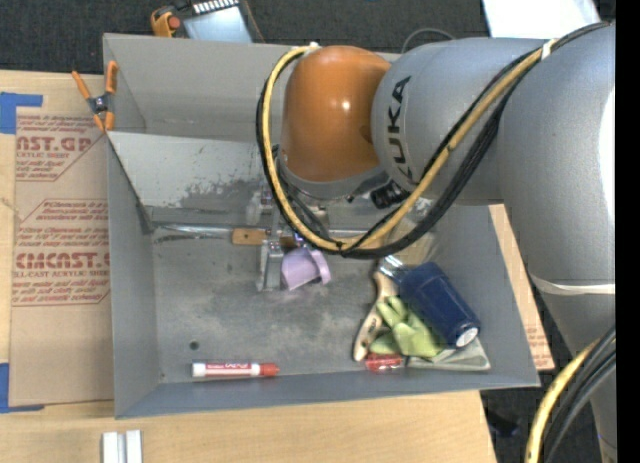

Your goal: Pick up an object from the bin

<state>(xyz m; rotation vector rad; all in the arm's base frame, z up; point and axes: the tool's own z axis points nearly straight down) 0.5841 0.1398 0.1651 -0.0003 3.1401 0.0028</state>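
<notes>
Over the middle of the grey bin [190, 301], the arm reaches in from the right, its orange-covered wrist turned downward and the hand [272, 269] low by the floor. Whether the hand is clenched or released cannot be told. Just beside it, on the right in the view, lies a small lavender piece [306, 269], pale and rounded. A red-and-white marker [235, 369] lies well apart.

Even, diffuse light from overhead. A broad soft sheen lies on the orange cover [335, 111] and a paler one along the grey arm [520, 121]. Beneath the arm a soft-edged shadow falls across the floor of the bin [170, 311]. The back wall reads brighter than the floor.
</notes>
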